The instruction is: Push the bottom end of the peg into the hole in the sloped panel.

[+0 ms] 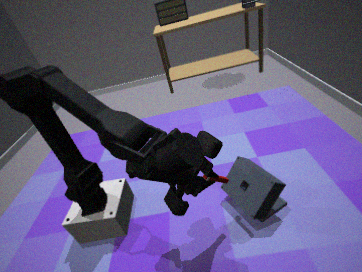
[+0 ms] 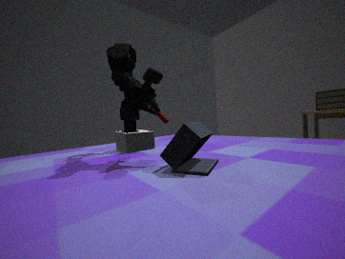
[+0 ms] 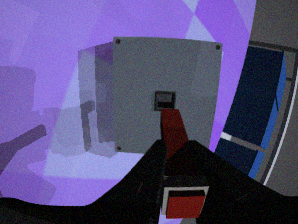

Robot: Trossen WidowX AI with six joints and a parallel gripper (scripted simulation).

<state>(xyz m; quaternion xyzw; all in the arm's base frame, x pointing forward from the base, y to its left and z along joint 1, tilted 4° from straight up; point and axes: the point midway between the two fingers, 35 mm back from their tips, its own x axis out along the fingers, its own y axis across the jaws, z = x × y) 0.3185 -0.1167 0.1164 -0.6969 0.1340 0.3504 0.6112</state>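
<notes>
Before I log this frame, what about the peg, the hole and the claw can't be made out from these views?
- Hole depth: in the wrist view the hole is small, dark and blurred, and the peg reaches up to it.
- Peg's cross-section: blurred in every view.
- Hole in the exterior view: the panel faces away.
- Contact between tip and panel: too coarse in the top view.
- Grip on the peg: the claw body hides it in the wrist view.

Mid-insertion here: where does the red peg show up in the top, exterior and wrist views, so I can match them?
Top: red peg just right of centre, between the gripper and the sloped panel.
Exterior: peg left of centre, above the panel, pointing down at it.
Wrist: peg centre, tip at the hole.
Shared landmark: the grey sloped panel.
</notes>
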